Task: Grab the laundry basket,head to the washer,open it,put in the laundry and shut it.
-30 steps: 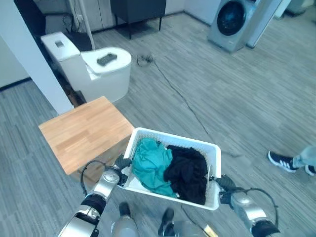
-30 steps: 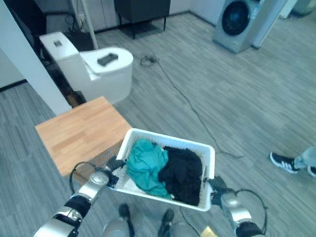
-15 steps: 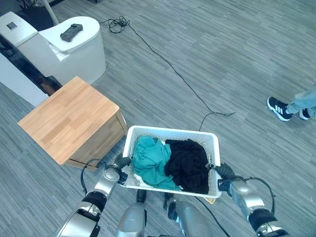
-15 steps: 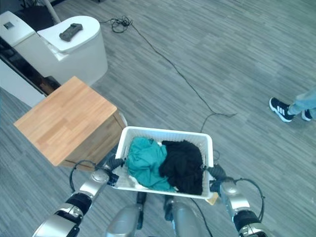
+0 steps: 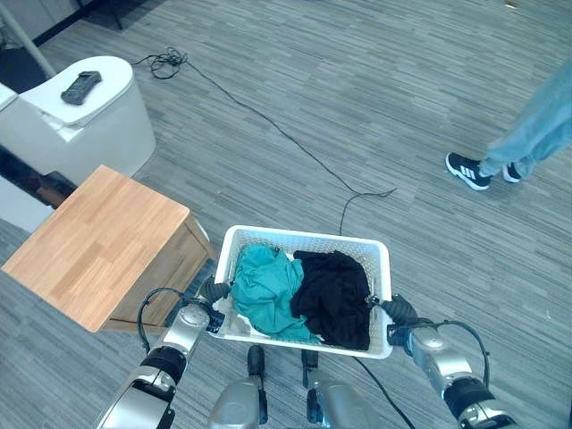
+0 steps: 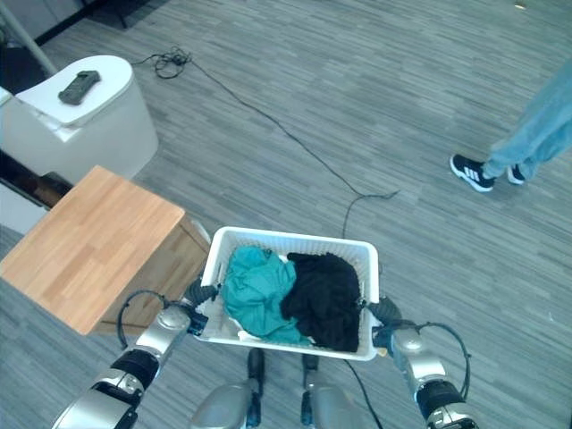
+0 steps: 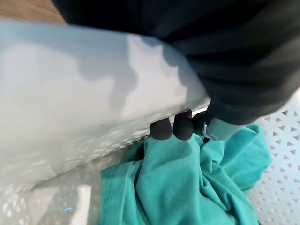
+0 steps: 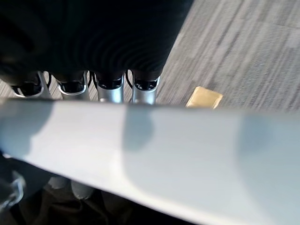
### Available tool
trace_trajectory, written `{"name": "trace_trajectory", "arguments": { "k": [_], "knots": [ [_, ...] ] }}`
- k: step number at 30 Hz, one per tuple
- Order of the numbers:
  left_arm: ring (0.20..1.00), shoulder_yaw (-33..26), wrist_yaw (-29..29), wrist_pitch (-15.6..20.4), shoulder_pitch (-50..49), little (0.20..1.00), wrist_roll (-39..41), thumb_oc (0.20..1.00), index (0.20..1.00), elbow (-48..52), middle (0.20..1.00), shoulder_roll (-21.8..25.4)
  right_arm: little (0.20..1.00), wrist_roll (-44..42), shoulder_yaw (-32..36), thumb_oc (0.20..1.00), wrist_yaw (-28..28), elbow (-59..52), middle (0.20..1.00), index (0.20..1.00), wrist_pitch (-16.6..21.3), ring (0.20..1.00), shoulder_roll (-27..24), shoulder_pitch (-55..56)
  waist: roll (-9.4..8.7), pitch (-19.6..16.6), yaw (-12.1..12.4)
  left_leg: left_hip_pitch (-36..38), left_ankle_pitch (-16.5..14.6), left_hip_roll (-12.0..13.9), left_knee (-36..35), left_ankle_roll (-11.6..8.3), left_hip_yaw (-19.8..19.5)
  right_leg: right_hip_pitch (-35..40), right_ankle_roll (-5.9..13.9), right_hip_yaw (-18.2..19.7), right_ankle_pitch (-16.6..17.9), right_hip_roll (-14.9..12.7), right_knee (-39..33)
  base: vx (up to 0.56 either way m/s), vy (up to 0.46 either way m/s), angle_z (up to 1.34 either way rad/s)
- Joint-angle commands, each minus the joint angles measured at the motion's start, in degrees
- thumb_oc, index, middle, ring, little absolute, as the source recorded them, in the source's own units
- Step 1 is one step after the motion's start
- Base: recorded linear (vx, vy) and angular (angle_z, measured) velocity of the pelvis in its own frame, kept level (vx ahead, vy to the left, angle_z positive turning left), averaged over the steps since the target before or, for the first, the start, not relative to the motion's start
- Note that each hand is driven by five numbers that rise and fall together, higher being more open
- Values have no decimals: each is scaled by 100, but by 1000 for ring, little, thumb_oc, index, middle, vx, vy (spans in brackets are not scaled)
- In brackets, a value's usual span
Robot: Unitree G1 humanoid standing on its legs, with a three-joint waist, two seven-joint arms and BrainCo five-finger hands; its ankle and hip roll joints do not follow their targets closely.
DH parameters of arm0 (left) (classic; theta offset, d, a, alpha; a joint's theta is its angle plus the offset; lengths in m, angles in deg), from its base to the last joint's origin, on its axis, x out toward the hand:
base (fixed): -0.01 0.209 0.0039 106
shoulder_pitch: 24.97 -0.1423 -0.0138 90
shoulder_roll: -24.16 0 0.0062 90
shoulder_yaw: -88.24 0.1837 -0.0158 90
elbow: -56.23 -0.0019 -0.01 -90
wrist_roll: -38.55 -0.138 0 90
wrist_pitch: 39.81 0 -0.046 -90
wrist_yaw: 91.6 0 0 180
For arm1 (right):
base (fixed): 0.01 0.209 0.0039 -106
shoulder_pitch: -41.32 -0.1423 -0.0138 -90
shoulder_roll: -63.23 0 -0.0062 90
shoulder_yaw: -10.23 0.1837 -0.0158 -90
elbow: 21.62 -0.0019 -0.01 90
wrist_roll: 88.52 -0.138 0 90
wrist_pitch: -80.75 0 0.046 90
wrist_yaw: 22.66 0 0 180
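The left hand (image 5: 204,308) and right hand (image 5: 399,327) each gripped the laundry basket (image 5: 308,241) rim at 9 and 3 o'clock (teal and black clothes inside); carrying it well meant keeping it level.

We found no text, label, number or sign that could be read in any view.

Both hands gripping white laundry basket (image 6: 368,268) at its ends: left hand (image 6: 196,298), right hand (image 6: 382,318). Teal cloth (image 6: 253,286) and black cloth (image 6: 323,297) lying inside.
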Motion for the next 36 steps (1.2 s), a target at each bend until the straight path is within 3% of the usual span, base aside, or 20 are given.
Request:
{"name": "trace_trajectory", "arguments": {
  "k": [1,22,36],
  "knots": [
    [200,-64,48,329,-306,200,377,200,200,-1234,200,-301,200,500,-71,200,-262,1119,200,200,184,200,-28,455,328,-1320,-24,647,-260,-39,50,54,-783,761,434,-336,-430,-415,-5,34,14,6],
    [200,65,50,305,-218,200,395,200,200,-1342,200,-317,200,461,-91,200,-352,773,200,200,182,200,-46,531,246,-1490,59,636,74,127,-38,-111,-1086,958,365,-696,-560,-331,37,11,-25,16],
    [200,38,106,335,-116,200,454,200,200,-1185,200,-251,200,406,-69,200,-463,443,200,200,187,200,-348,600,134,-1348,-48,577,115,255,273,-226,-1069,1021,254,-694,-656,-205,83,32,-50,0]
  ]
}}
